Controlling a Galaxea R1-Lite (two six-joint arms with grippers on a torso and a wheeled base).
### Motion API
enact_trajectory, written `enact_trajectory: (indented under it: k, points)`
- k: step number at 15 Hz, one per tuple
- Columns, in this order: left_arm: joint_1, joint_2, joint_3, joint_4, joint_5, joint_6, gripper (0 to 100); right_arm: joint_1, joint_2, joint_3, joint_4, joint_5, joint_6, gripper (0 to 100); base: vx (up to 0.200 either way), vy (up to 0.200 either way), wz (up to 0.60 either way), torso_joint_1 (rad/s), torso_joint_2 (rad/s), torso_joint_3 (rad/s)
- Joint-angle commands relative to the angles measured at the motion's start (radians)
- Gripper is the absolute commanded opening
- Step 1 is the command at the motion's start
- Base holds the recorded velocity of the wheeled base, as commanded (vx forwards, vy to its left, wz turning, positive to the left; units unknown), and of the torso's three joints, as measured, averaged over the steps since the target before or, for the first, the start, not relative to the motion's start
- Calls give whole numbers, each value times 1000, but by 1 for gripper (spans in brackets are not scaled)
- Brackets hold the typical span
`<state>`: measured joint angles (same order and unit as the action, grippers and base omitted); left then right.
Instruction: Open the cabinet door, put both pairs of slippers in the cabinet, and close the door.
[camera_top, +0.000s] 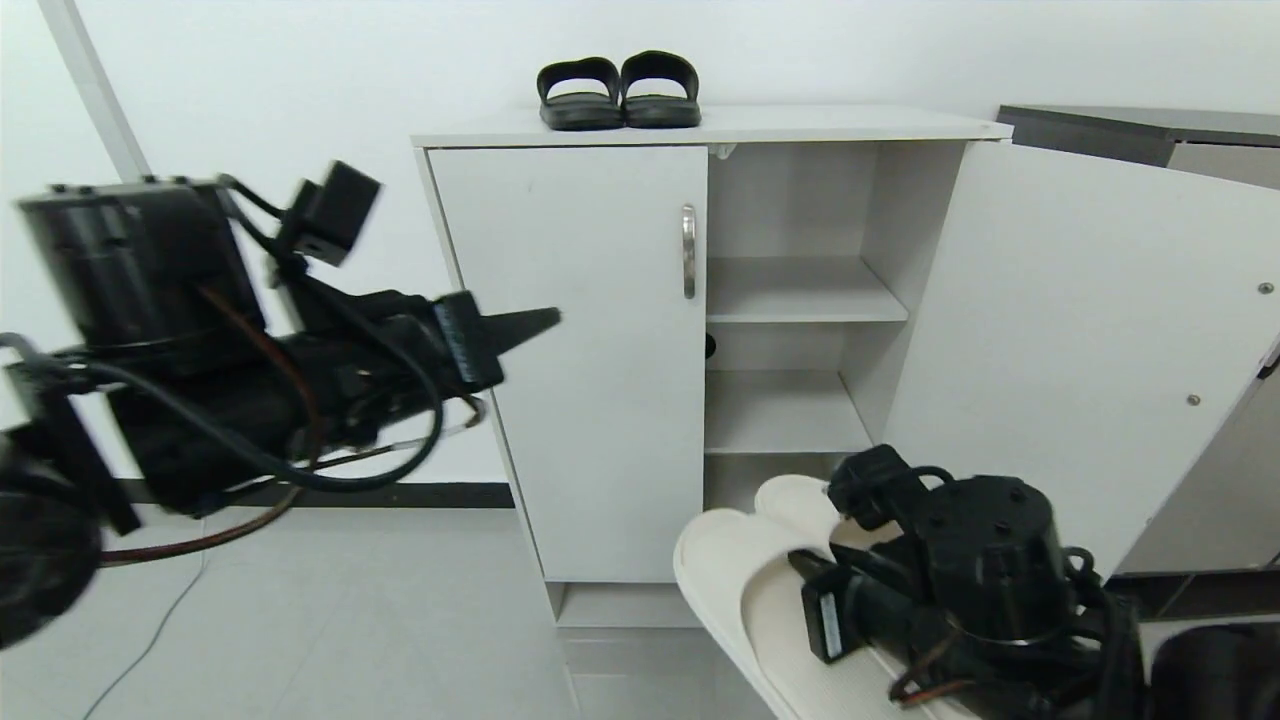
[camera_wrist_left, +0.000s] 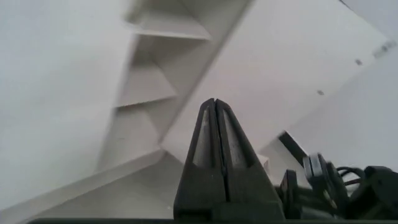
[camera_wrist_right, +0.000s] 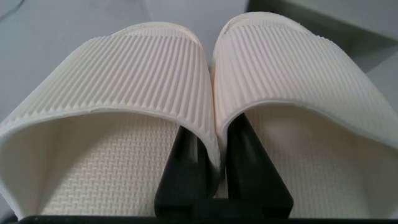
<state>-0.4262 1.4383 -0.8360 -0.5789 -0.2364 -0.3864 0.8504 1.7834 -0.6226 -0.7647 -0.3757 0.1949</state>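
Head view: white slippers (camera_top: 735, 570) are held pinched together by the right gripper (camera_top: 815, 590) before the cabinet (camera_top: 590, 380), whose right door (camera_top: 1080, 340) is swung open. Black slippers (camera_top: 620, 92) are set on top. The left gripper (camera_top: 535, 322) is closed, empty.

One slipper pair (camera_top: 618, 92) lies on cabinet (camera_top: 570, 350), second pair (camera_top: 722, 562) before it.

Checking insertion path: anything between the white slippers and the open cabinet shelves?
Nothing: head view shows the white slippers directly before the open shelves, stretch bare.
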Motion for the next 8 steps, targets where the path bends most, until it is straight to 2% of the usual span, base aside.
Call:
enact_trajectory:
  k: [1, 2, 4, 5, 6, 7, 8]
  points:
    - [236, -383, 35, 287, 17, 12, 0, -59, 205, -192, 8, -152, 55, 0, 0, 0, 0, 0, 0, 0]
    - [310, -489, 40, 421, 34, 38, 0, -82, 225, -220, 8, -190, 55, 0, 0, 0, 0, 0, 0, 0]
    - [457, -691, 47, 703, 135, 116, 0, -110, 234, -238, 8, -223, 54, 0, 0, 0, 0, 0, 0, 0]
    - [457, -691, 47, 703, 135, 116, 0, -110, 234, -238, 8, -223, 54, 0, 0, 0, 0, 0, 0, 0]
    - [532, -901, 150, 829, 243, 149, 0, -108, 232, -240, 7, -224, 52, 0, 0, 0, 0, 0, 0, 0]
    - [540, -992, 252, 831, 310, 188, 0, -102, 234, -240, 7, -226, 51, 0, 0, 0, 0, 0, 0, 0]
    - [541, -1059, 333, 824, 393, 251, 0, -94, 234, -240, 7, -226, 51, 0, 0, 0, 0, 0, 0, 0]
